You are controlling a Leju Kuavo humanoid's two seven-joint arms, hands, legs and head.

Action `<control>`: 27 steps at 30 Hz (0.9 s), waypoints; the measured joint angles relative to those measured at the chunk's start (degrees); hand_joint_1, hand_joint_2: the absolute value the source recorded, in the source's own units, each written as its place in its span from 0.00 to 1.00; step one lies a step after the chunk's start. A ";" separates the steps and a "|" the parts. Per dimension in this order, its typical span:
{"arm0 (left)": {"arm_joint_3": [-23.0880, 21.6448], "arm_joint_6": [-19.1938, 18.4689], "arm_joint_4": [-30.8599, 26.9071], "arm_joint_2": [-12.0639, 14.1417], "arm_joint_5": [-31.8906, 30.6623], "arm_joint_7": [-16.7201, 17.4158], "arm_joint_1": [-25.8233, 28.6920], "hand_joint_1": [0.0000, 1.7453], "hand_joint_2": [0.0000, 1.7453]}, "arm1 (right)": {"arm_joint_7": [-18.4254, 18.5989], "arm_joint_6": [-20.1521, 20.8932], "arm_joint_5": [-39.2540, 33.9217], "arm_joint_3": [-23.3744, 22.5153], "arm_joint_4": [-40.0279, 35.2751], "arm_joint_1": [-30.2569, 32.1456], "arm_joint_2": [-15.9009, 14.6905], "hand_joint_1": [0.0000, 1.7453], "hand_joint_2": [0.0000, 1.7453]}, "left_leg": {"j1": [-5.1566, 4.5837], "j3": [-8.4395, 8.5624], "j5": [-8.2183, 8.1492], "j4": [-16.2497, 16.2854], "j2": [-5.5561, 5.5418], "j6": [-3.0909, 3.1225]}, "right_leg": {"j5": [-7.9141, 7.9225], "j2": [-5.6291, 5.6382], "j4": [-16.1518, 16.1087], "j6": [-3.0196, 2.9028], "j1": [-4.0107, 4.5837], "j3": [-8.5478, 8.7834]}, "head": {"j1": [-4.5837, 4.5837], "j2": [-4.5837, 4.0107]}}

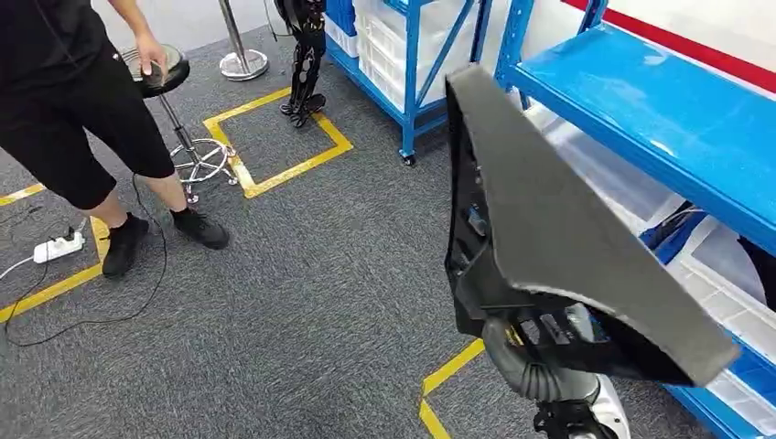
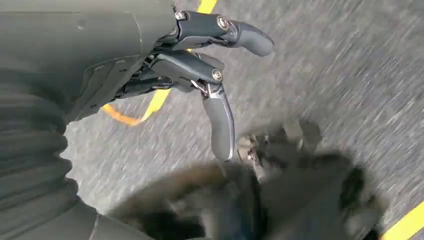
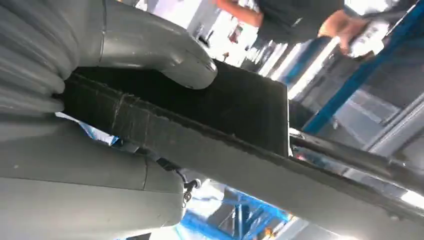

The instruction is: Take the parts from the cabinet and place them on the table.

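A person [image 1: 78, 110] stands at far left beside a stool [image 1: 165, 73], shelving [image 1: 659, 119] along the right.

Head view is showing bright, even light from overhead; the blue shelf [image 1: 659, 110] on the right is catching a soft sheen and the grey carpet [image 1: 302, 302] is carrying faint shadows only. Left wrist view is smearing with motion blur across the floor, while the left hand [image 2: 200, 65] is staying fairly sharp. Right wrist view is blowing out into white glare far behind the dark part [image 3: 210, 130], possibly from ceiling lamps; background is soft, out of focus.
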 joint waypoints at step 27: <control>2.60 5.40 -0.13 1.64 4.87 -1.75 -1.30 0.00 1.00 | -5.14 0.48 -5.51 -0.37 1.29 -0.92 2.38 1.00 1.00 | 0.28 4.02 5.77 -8.92 -7.83 0.20 | -0.29 2.49 -0.10 1.29 0.08 0.57 | 0.13 0.00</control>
